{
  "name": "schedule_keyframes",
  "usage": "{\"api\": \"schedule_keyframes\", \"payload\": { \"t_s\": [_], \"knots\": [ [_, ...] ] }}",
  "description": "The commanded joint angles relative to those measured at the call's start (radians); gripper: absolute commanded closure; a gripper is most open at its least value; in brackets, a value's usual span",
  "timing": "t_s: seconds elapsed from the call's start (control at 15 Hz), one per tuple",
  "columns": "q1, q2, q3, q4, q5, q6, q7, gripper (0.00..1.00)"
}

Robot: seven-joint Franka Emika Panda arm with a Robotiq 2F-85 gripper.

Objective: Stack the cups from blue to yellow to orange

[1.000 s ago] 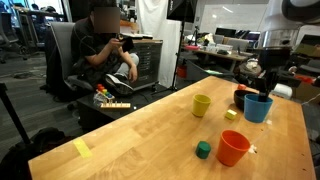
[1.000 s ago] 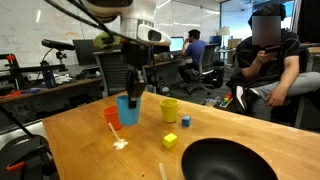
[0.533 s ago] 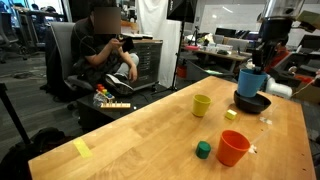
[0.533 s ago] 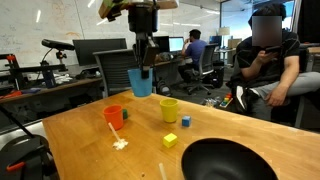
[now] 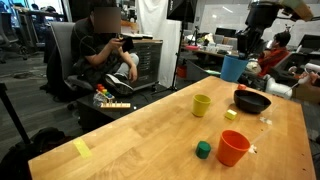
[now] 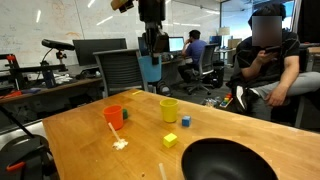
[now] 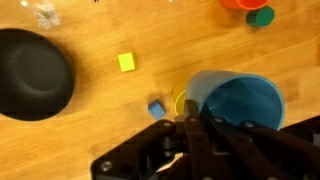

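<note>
You had the light blue cup [image 5: 232,68] clenched by its rim in the claw [image 6: 150,50], high over the surface [image 5: 130,140], with open air on every side. It hung upright, mouth up, its long axis near vertical, just under the claw. In the wrist view the fingers [image 7: 190,122] pinched one side of the rim, and the yellow cup [image 7: 180,100] peeked out below. The yellow cup stood mid-surface. The orange cup [image 5: 233,148] stood apart from it beside a green cylinder [image 5: 204,150], and the dark bowl [image 5: 252,102] sat close to the surface's edge.
</note>
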Motion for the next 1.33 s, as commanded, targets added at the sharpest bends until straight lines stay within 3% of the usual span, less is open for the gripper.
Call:
{"api": "schedule_keyframes", "payload": {
  "t_s": [0.0, 0.6, 1.27],
  "knots": [
    [-0.005, 0.090, 0.009, 0.112, 0.048, -0.006, 0.021, 0.99],
    [-0.029, 0.272, 0.017, 0.254, 0.053, 0.000, 0.029, 0.99],
    [-0.028, 0.296, 0.041, 0.219, 0.075, 0.050, 0.021, 0.99]
  ]
}}
